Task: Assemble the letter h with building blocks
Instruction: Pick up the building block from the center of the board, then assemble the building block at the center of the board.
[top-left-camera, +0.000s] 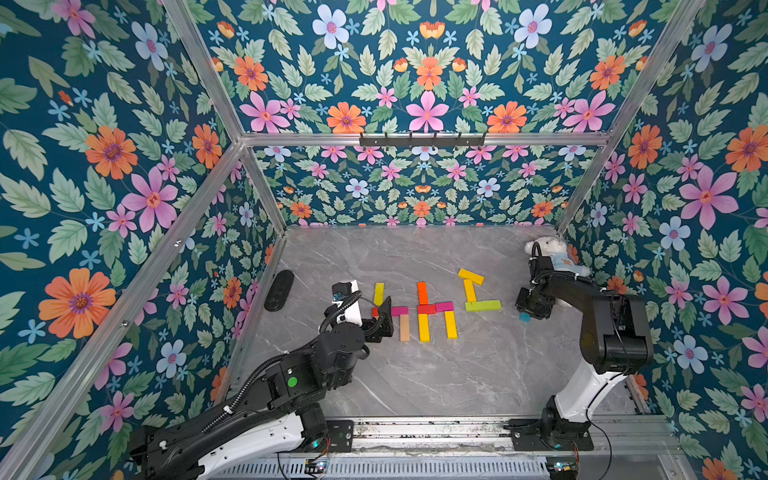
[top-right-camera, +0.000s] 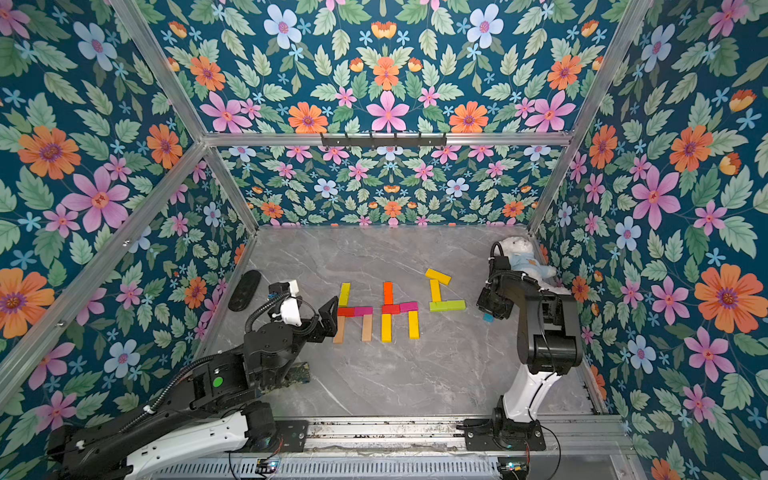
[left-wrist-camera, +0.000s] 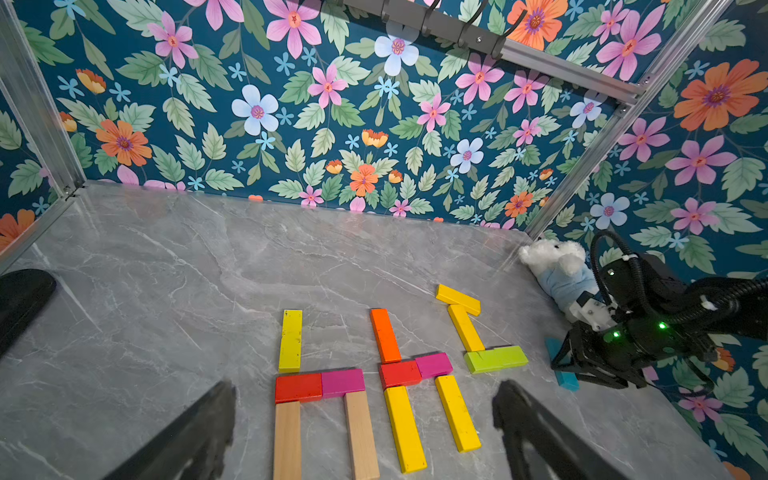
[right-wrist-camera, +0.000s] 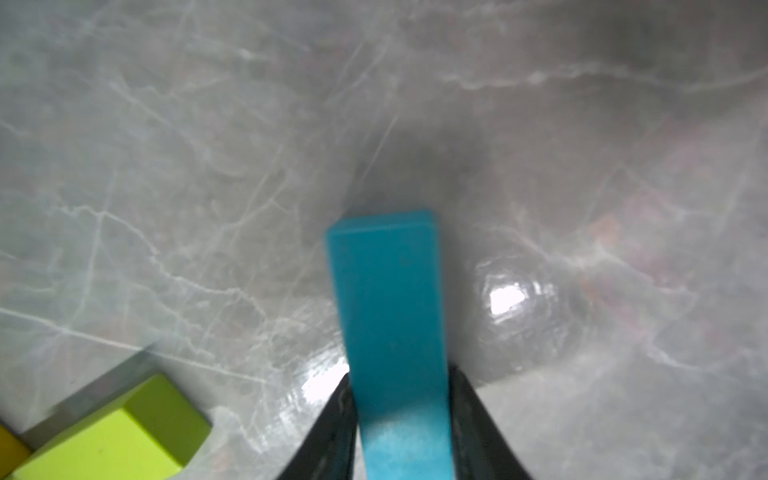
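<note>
The left gripper (top-right-camera: 329, 318) is held with jaws spread wide and empty, just beside building blocks (top-right-camera: 353, 311) laid flat as an h. A second h (top-right-camera: 395, 308) is laid next to it on the table (top-right-camera: 415, 374), then two yellow planks (top-right-camera: 435, 290) and a green plank (top-right-camera: 446, 306). Farthest right, a blue plank (right-wrist-camera: 390, 291) is pinched by the right gripper (right-wrist-camera: 401, 382), low over the marble

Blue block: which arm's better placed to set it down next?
Right. The right gripper clamps the blue block, next to the green block; the left gripper is open, empty, by the plain wood blocks farthest away.
</note>
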